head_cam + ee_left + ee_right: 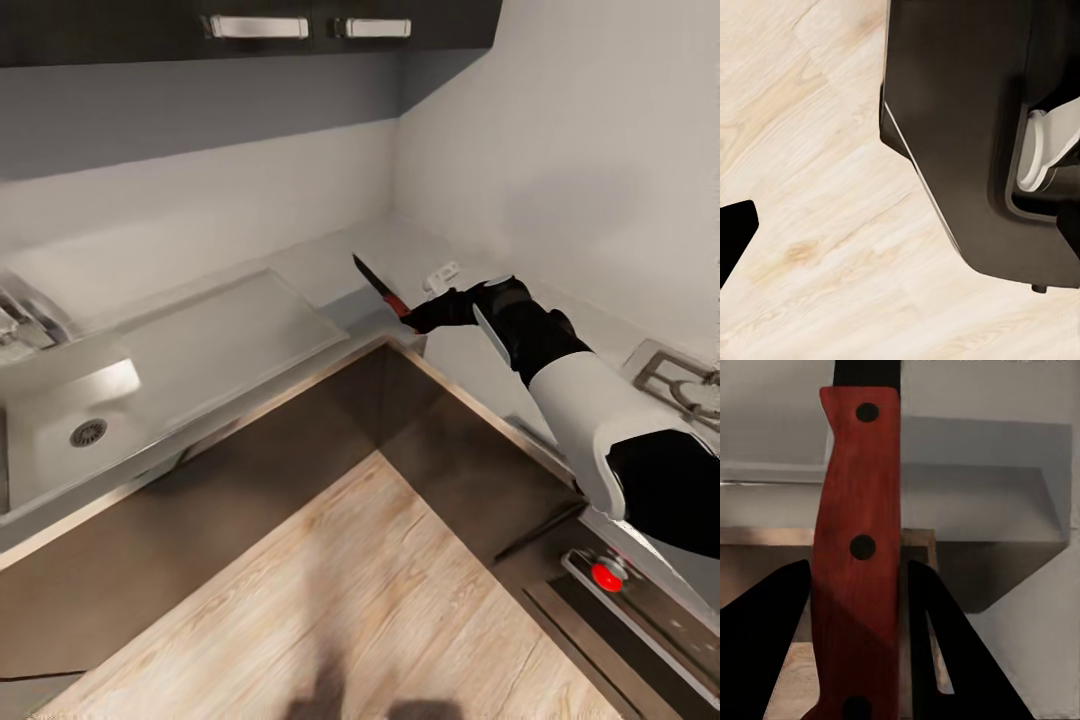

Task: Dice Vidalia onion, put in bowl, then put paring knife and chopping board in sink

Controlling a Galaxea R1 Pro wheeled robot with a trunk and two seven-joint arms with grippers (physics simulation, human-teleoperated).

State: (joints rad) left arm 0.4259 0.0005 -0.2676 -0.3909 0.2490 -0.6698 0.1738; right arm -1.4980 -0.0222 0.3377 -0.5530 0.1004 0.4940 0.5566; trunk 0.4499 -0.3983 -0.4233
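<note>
A home kitchen: a steel sink [70, 420] with drainboard set in a grey L-shaped countertop [330, 265], dark wall cabinets [250, 25] with steel handles, a hob [680, 385], wood floor [360, 610].

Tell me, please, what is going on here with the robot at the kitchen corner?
The right gripper is shut on the paring knife, holding it in the air over the corner of the countertop, blade pointing up and away. In the right wrist view its fingers clamp the red handle. The sink lies to the left, its basin showing just the drain. Below the left wrist camera is wood floor.
</note>
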